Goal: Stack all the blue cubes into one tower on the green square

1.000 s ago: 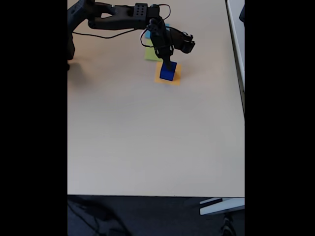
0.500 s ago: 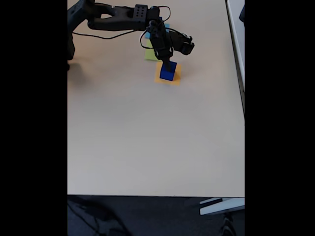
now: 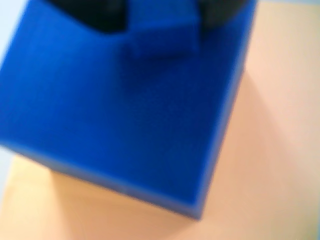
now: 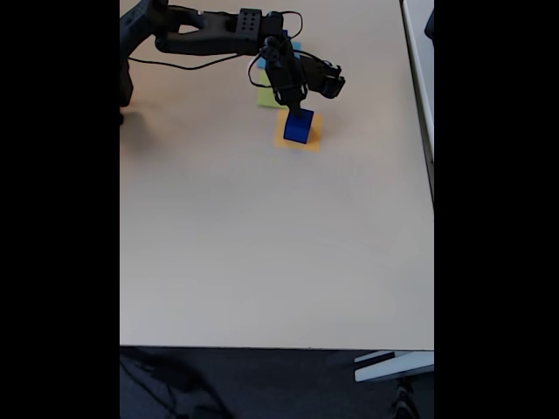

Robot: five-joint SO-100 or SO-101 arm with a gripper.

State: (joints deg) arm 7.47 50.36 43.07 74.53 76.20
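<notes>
In the fixed view the jaws sit at the top of a blue cube resting on the orange square on the desk, the green square just behind; their grip cannot be told.

Blue cubes: one can be counted in the wrist view, a large blue cube with a smaller blue part on its top face at the far edge; the view is blurred. In the fixed view it reads as a single blue block.
Paper squares: three in the fixed view. One orange square lies under the blue block, one green square lies just beside it to the far left, and one light-blue square is mostly hidden behind the arm.
Arms: one black arm, reaching in from the far left.
Tables: one table.
</notes>
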